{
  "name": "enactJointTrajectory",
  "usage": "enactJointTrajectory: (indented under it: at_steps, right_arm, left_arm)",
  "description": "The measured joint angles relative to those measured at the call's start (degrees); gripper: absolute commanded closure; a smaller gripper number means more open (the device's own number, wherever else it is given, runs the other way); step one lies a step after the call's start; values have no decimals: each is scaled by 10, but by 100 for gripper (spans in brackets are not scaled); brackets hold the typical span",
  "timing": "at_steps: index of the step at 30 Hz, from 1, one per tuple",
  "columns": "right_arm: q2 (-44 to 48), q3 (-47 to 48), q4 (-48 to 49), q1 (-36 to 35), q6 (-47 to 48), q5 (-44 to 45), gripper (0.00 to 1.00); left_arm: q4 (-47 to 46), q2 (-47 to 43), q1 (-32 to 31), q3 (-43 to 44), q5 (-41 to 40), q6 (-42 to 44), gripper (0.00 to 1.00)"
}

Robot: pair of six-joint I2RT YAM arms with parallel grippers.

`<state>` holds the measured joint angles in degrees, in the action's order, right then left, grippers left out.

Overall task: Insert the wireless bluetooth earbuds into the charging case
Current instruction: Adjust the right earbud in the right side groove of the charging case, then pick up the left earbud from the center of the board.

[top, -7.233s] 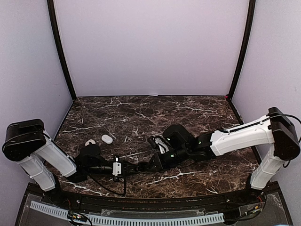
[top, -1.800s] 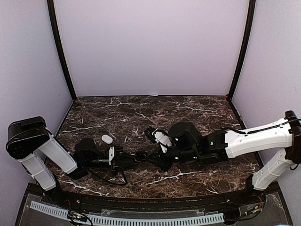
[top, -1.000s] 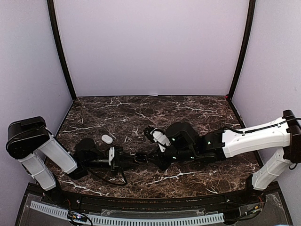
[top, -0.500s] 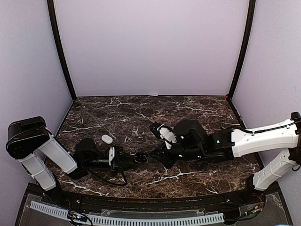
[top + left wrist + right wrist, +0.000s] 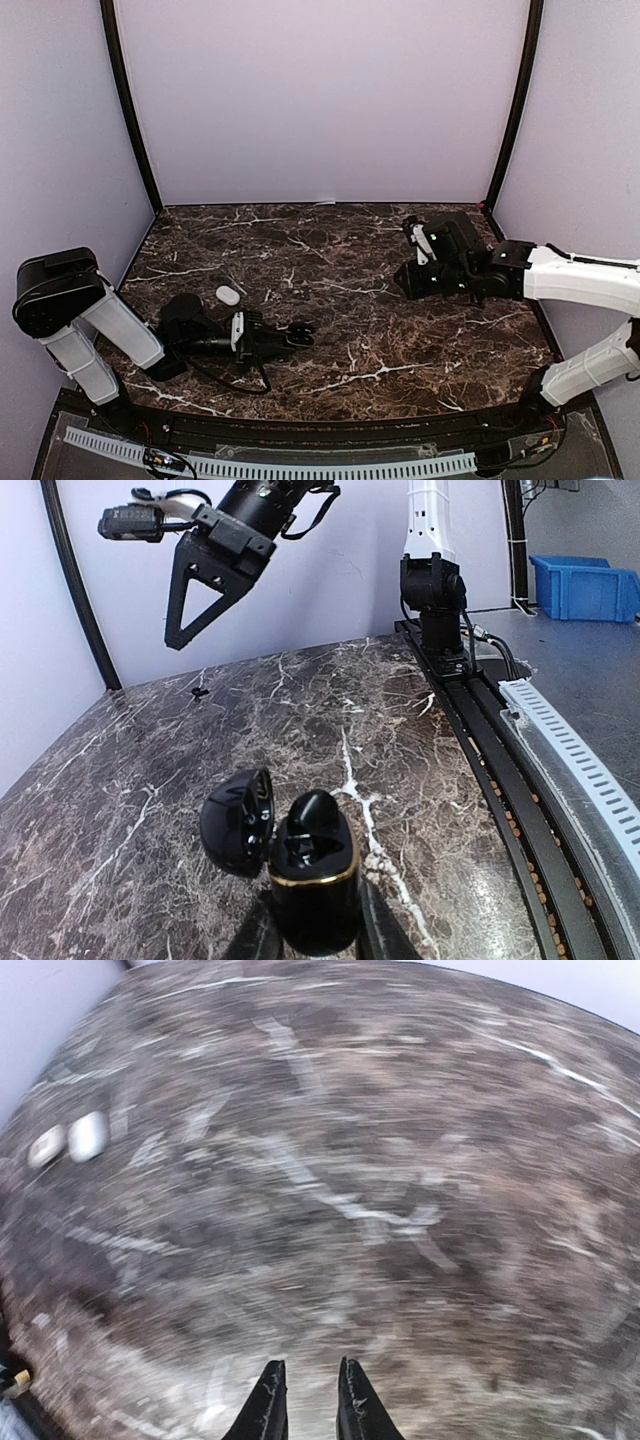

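Left gripper [image 5: 288, 338], at 7 o'clock on the marble table [image 5: 330, 250], clamps the open black charging case [image 5: 312, 880]; a black earbud [image 5: 312, 808] stands in it. Right gripper [image 5: 308, 1365], at 2 o'clock: jaws a slit apart, empty. We judge the bud may sit proud & block the lid [image 5: 236, 822].

No lettering, label, brand, number or sign can be read in any view. The black charging case [image 5: 312, 865], low in the middle of the left wrist view, shows only a plain gold band. The blue bin [image 5: 585, 588] at the upper right is unmarked. The right wrist view is too blurred to read.
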<state>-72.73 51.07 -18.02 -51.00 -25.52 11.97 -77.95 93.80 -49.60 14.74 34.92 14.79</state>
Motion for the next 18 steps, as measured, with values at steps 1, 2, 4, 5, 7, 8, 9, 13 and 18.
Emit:
enactJointTrajectory:
  at_steps: [1, 2, 4, 5, 7, 8, 9, 13, 18]
  right_arm:
    - [4, 0, -14, 25, -5, 10, 75]
    - [8, -1, -26, 49, -10, 17, 72]
    - [15, -7, -39, 94, -19, 26, 68]
    - [21, -14, -44, 120, -23, 30, 67]
    - [30, -30, -47, 166, -33, 31, 67]
    - [34, -39, -47, 188, -38, 30, 67]
    - [36, -47, -48, 209, -42, 29, 66]
    - [27, -61, -50, 282, -62, 26, 57]
    - [-15, -61, -48, 336, -78, 27, 60]
  left_arm:
    - [0, 0, 0, 0, 0, 0, 100]
    - [0, 0, 0, 0, 0, 0, 100]
    - [0, 0, 0, 0, 0, 0, 100]
    - [0, 0, 0, 0, 0, 0, 100]
    - [0, 0, 0, 0, 0, 0, 100]
    - [0, 0, 0, 0, 0, 0, 100]
    - [0, 0, 0, 0, 0, 0, 100]
    - [0, 0, 0, 0, 0, 0, 100]
    - [0, 0, 0, 0, 0, 0, 100]
